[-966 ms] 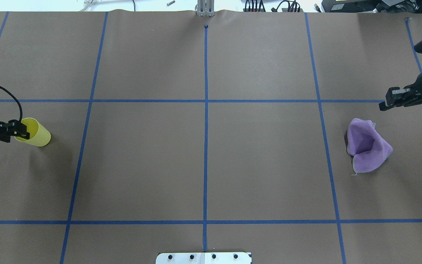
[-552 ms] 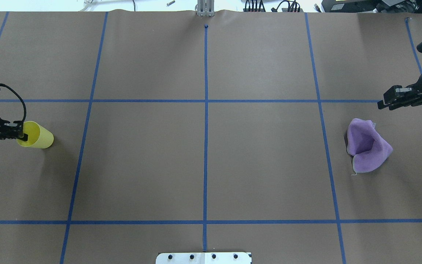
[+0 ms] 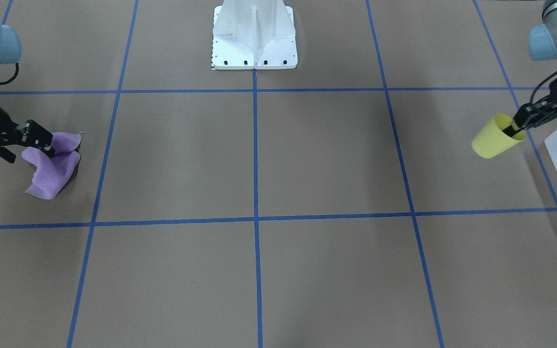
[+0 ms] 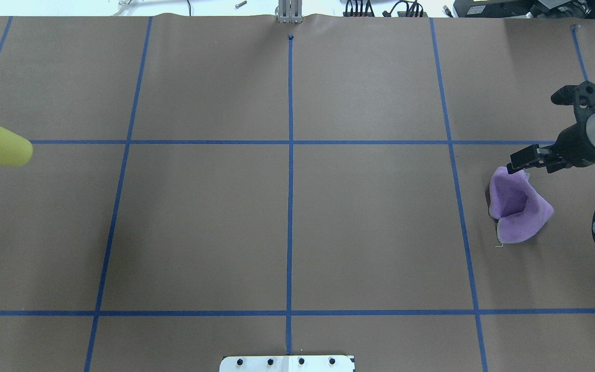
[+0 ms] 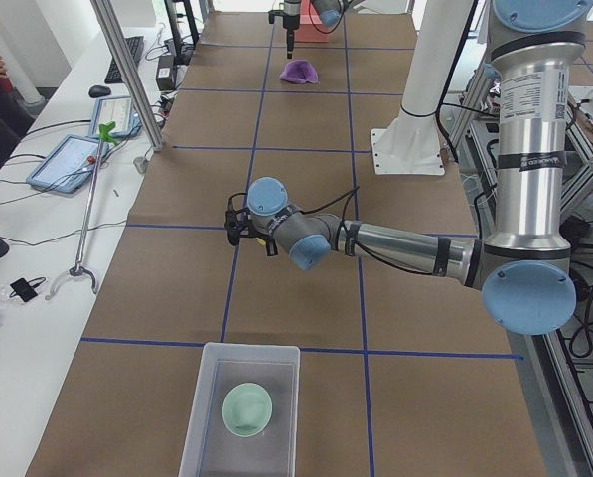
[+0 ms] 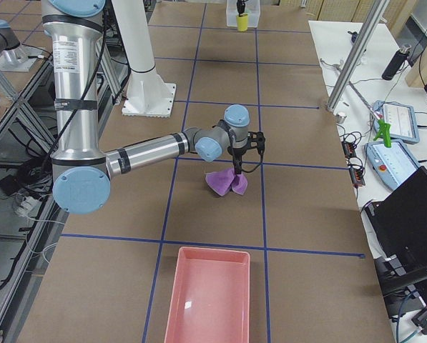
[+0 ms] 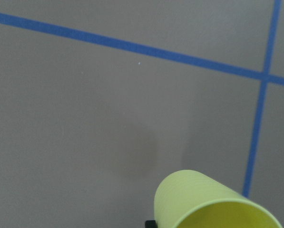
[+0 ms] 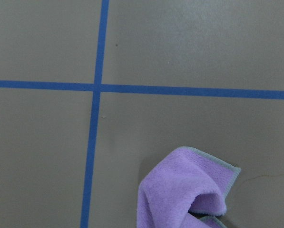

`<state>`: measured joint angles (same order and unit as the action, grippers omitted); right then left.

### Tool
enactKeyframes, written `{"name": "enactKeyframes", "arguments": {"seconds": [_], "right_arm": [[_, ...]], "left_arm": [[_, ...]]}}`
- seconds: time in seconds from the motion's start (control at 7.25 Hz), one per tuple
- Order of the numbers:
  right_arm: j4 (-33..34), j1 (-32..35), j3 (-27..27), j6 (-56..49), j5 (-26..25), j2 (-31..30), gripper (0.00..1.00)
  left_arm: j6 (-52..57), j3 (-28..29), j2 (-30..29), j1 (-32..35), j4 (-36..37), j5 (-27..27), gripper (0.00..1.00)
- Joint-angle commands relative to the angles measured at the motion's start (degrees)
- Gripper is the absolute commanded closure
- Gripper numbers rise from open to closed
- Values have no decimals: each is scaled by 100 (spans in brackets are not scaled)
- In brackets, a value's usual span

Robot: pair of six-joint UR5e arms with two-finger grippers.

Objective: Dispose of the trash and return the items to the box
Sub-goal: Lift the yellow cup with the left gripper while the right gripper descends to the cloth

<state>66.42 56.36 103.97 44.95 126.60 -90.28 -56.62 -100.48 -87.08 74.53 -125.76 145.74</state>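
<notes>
I am holding the yellow cup (image 3: 493,140) in the left gripper (image 3: 514,127), which is pinching the rim with one finger inside the mouth. The cup is tilting, lifted off the paper. Just beyond that gripper, toward the table's end, the frosted white bin (image 5: 209,397) is sitting with the green bowl (image 5: 248,409) lying inside it. The right gripper (image 3: 34,147) is hanging with its jaws spread, gripping nothing, right over the near edge of the purple cloth (image 4: 519,206). It is not touching the cloth. Past that gripper, at the other table end, a pink tray (image 6: 177,314) is lying. Brown paper (image 4: 370,222) crossed by blue tape (image 4: 290,206) is covering the table. I am counting one cup, one bowl, one cloth and two containers.
</notes>
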Motion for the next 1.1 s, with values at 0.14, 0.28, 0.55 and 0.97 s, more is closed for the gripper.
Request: {"name": "enactKeyframes", "arguments": {"seconds": [0.14, 0.28, 0.55, 0.97], "right_arm": [[-15, -353, -263, -4, -319, -16, 47], [-24, -353, -263, -83, -311, -77, 99], [-154, -362, -158, -136, -241, -261, 100], [-68, 257, 377, -145, 292, -411, 100]], "left_arm": [[1429, 395, 6, 1228, 331, 139, 100], [2200, 702, -2, 1457, 542, 95, 100], [3941, 1615, -20, 2099, 728, 77, 100], [5736, 3222, -598, 2574, 852, 7, 100]]}}
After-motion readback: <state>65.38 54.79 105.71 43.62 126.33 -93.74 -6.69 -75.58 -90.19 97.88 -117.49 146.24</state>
